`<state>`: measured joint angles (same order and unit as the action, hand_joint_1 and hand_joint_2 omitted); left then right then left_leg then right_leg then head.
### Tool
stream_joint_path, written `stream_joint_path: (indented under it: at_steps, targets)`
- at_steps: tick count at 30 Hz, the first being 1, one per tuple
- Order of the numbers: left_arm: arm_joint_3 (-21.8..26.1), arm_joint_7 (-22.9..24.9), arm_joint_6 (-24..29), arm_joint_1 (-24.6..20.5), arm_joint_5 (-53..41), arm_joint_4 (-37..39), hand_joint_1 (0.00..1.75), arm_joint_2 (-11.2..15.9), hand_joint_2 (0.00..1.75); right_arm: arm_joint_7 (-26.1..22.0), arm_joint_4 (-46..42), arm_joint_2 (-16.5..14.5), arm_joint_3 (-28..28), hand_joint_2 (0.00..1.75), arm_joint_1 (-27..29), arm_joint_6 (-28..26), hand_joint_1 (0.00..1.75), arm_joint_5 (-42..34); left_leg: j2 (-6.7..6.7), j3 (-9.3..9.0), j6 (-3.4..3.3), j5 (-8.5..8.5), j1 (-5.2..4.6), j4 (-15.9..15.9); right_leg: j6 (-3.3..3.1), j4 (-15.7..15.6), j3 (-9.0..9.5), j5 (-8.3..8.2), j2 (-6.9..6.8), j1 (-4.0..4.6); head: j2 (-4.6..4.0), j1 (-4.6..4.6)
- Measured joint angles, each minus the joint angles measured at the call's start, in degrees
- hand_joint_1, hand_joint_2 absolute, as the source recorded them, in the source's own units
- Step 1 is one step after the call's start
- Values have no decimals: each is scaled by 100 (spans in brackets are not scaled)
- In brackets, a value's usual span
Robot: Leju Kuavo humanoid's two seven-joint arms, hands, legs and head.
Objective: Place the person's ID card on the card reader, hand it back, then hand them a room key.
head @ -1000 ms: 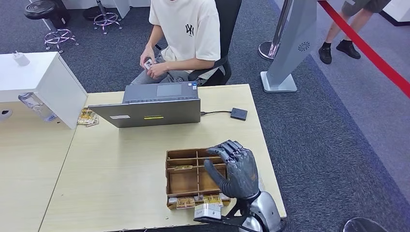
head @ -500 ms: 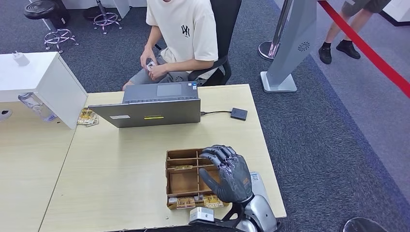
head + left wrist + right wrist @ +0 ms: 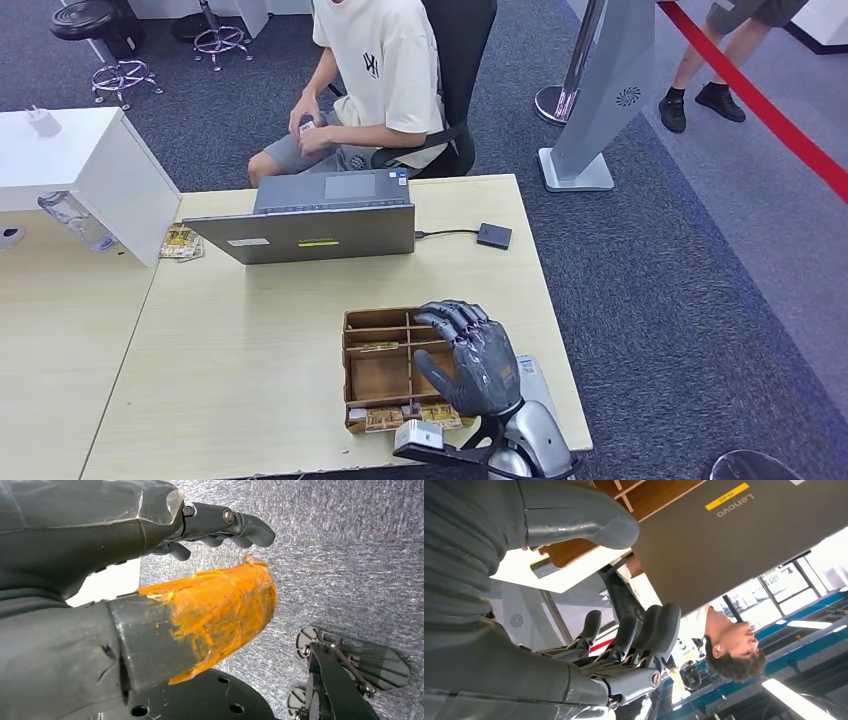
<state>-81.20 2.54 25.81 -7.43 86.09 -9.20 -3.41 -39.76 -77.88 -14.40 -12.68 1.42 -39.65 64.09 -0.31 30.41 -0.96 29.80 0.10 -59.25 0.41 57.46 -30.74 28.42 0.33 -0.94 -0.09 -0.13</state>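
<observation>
Hand (image 3: 478, 358) above wooden key tray (image 3: 380, 375).

Dark grey right hand (image 3: 478, 357) on silver arm, left hand (image 3: 150, 580) with orange-taped thumb, visible screws

Card reader (image 3: 494, 236): a small, flat black square lying on the far right part of the light wooden surface (image 3: 250, 350), a thin black cable running from its left side. ID card (image 3: 308, 128): a small pale card held in the seated person's hands above the lap, beyond the far edge of the surface; its face cannot be read. Room keys (image 3: 405, 416): yellowish printed cards standing in the near row of a wooden compartment box (image 3: 375, 345).
</observation>
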Motion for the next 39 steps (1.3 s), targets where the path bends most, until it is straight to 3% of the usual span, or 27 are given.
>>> stream_joint_path:
  at_steps: [9, 16, 23, 26, 30, 34, 39]
  targets:
    - [0, 1, 0, 0, 3, 0, 0, 11, 0, 0, 410, 1, 151, 175, -178, -1, 71, 52, 0, 0, 0, 0, 0, 0, 0, 0, 0, 0, 0, 0, 0, -1]
    - [0, 0, 0, 0, 5, 0, 0, 18, 0, 0, 671, 1, 308, 175, -306, -2, 84, 104, 0, 0, 0, 0, 0, 0, 0, 0, 0, 0, 0, 0, 0, -1]
    - [-2, -11, 0, 0, 9, 0, 0, 33, 0, 16, 899, 2, 511, 175, -387, -2, 76, 232, 0, 0, 0, 0, 0, 0, 0, 0, 0, 0, 0, 0, 0, -1]
    - [-1, -19, 0, 0, 9, 0, 0, 43, 0, 21, 966, 2, 593, 175, -412, -2, 81, 279, 0, 0, 0, 0, 0, 0, 0, 0, 0, 0, 0, 0, 0, -1]
    - [-2, -25, 0, 0, 11, 0, 0, 46, 0, 59, 1040, 10, 678, 175, -424, -2, 94, 344, 0, 0, 0, 0, 0, 0, 0, 0, 0, 0, 0, 0, 0, 0]
    - [-2, -33, 0, 0, 11, 0, 0, 48, 0, 80, 1101, 36, 717, 175, -430, -2, 151, 391, 0, 0, 0, 0, 0, 0, 0, 0, 0, 0, 0, 0, 0, 0]
    - [-2, -41, 0, 0, 14, 0, 0, 48, 0, 128, 1128, 57, 741, 175, -429, -2, 175, 404, 0, 0, 0, 0, 0, 0, 0, 0, -1, 0, 0, 0, 0, 0]
